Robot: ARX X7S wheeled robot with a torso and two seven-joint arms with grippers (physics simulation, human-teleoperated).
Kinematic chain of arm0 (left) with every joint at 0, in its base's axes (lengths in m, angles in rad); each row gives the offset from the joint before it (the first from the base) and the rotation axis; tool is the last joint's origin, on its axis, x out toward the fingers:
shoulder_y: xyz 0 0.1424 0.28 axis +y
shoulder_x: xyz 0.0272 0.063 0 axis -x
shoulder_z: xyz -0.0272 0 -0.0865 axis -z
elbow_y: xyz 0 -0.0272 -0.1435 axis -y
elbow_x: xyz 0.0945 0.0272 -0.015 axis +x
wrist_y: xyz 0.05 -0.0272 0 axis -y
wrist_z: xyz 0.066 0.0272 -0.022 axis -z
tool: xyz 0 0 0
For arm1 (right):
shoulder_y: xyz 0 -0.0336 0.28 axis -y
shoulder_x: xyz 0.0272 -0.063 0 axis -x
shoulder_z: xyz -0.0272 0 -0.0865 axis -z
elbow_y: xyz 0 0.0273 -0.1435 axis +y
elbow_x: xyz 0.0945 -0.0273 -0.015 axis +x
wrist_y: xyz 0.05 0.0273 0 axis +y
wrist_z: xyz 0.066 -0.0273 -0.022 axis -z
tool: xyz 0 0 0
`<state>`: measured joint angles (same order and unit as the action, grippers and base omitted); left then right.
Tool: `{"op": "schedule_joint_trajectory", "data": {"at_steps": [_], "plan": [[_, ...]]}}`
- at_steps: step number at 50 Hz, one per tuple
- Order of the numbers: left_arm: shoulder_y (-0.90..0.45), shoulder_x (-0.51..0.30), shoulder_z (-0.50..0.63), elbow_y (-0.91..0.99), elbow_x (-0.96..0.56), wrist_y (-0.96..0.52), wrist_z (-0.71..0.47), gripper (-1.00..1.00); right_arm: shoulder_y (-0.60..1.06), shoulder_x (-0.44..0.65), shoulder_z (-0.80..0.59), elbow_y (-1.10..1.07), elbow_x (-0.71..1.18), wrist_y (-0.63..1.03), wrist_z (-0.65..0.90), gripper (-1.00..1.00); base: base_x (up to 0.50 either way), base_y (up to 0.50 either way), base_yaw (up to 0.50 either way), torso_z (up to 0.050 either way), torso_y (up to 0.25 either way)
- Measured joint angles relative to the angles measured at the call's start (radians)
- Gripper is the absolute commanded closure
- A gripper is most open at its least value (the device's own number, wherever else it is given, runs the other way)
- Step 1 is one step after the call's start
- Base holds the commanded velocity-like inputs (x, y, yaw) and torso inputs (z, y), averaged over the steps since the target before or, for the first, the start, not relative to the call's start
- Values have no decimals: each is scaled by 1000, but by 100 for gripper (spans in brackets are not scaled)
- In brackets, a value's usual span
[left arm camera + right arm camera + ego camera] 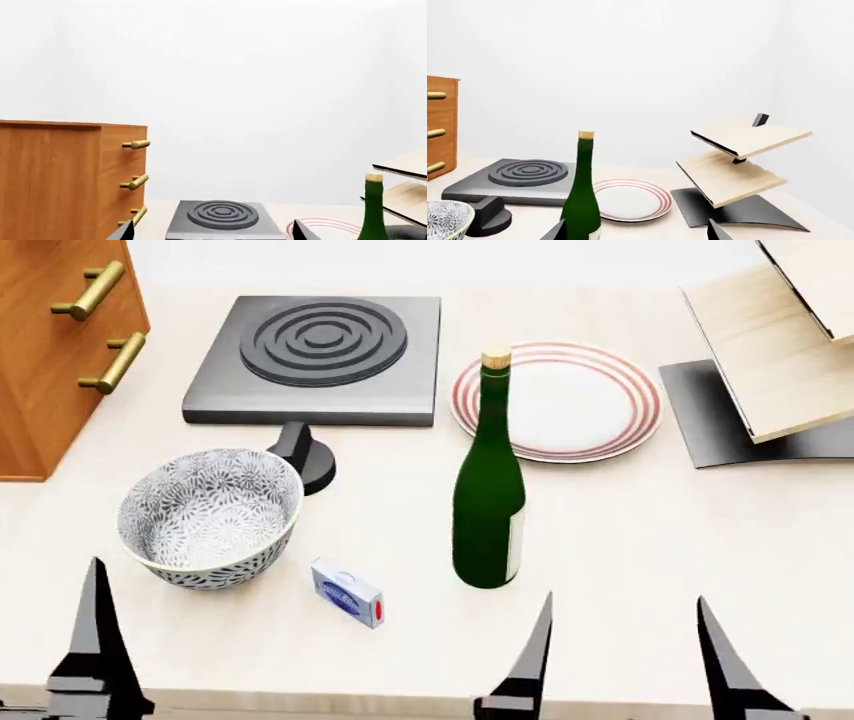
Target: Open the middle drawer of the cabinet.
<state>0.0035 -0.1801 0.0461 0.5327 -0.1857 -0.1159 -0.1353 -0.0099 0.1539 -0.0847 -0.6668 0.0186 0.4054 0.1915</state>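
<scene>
Middle drawer point(127, 181) shut, in cabinet point(54, 360) at worktop point(641, 530) far left. Bowl point(210, 515), hotplate point(320, 358), bottle point(490, 485) nearby. My left gripper point(210, 234) and right gripper point(625, 665) open, empty.

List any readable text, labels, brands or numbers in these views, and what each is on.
None can be read.
Small box: blue and white face with a red end, print too small and blurred to read.
Bottle: pale label strip on its side, seen edge-on, nothing legible.
Bowl, plate, burner, cabinet, rack: patterns or plain surfaces only, no text.
</scene>
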Motion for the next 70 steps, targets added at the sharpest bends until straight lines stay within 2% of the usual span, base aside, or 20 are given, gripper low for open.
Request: {"op": "schedule_joint_trajectory", "data": {"at_steps": [13,16,18,27,38,52,62,70], "plan": [[-70,-38,-44,246,-95,-174,-59,-100,76,31,6,-267,7,201,28,-100,0,0,0,0,0],[-87,-46,-56,284,-119,-203,-72,-100,98,74,-10,-297,45,216,81,-100,0,0,0,0,0],[-96,-51,-64,306,-135,-220,-81,-100,122,142,-41,-311,107,211,167,-100,0,0,0,0,0],[-129,-78,-105,393,-212,-287,-114,-100,322,498,-325,-352,362,92,610,-100,0,0,0,0,0],[-145,-101,-146,447,-283,-322,-142,-100,538,736,-672,-371,413,-64,907,-100,0,0,0,0,0],[-151,-152,-171,492,-361,-318,-196,-100,775,867,-1000,-377,420,-176,1117,-100,0,0,0,0,0],[-149,-194,-160,499,-391,-289,-239,-100,941,906,-1208,-378,413,-225,1215,-100,23,0,0,0,0],[-142,-218,-144,497,-394,-261,-259,-100,1070,920,-1369,-380,396,-255,1282,-100,435,0,0,0,0]]}}
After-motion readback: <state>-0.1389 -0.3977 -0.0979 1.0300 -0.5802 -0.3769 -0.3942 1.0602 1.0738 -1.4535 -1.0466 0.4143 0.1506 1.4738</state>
